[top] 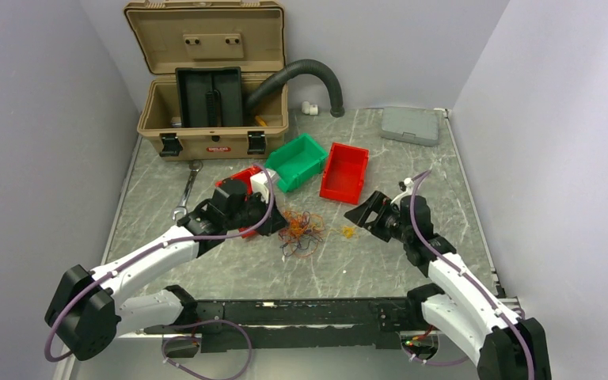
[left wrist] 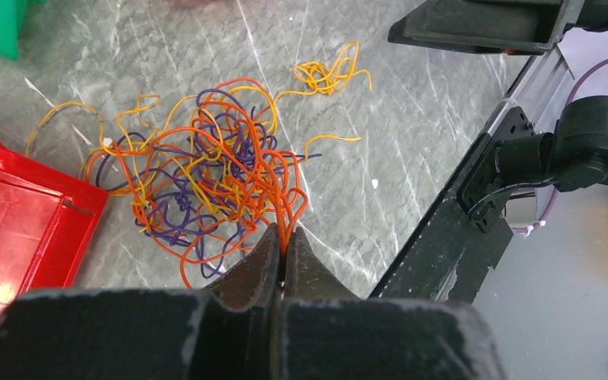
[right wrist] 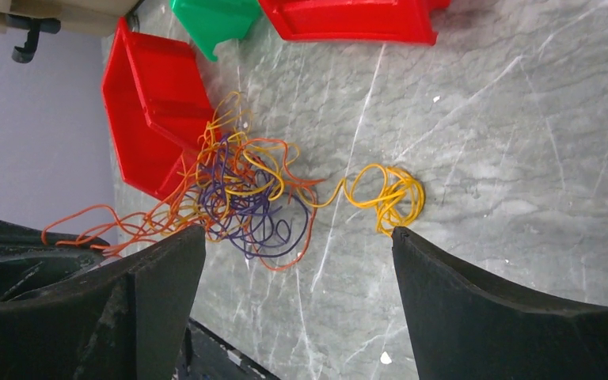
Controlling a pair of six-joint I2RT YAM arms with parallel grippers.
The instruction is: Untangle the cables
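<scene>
Left gripper (left wrist: 285,237) clenched on orange strands of the cables (left wrist: 214,166), a clump on tabletop (top: 380,261); right gripper (right wrist: 297,235) gaping, empty, nr one yellow coil (right wrist: 388,194) lying aside, rest looks knotted, so task barely begun.

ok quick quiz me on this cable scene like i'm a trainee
1. True or false: the left tool is shut on orange strands of the cables.
2. The right tool is: A open, holding nothing; B shut, holding nothing; C shut on cables.
3. What colour is the small coil nearest the right tool?
Key: 1 true; 2 A; 3 yellow.
</scene>
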